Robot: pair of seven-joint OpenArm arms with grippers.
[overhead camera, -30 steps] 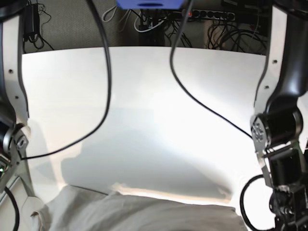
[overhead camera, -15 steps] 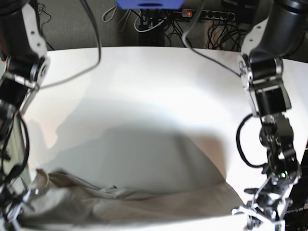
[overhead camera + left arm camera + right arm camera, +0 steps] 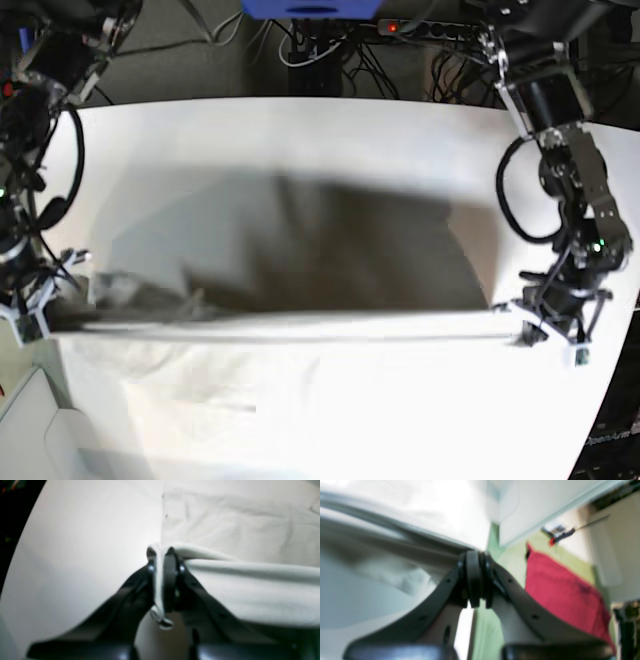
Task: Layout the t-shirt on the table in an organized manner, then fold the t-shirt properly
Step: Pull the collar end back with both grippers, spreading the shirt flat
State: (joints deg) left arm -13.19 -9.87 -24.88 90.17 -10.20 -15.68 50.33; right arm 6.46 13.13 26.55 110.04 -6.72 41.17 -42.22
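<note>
T-shirt (image 3: 300, 400) cloth looks light, soft and floppy to us, so we judge it best held by pinching an edge at two well-separated corners, as now: the left gripper (image 3: 163, 555) is clamped on a fold of its edge, and the right gripper (image 3: 476, 557) is closed too, probably on the opposite corner, though blur hides the cloth between its jaws. It is stretched taut above the table (image 3: 300, 150), its long axis running side to side between the grippers and its body draping toward the table's near edge.
</note>
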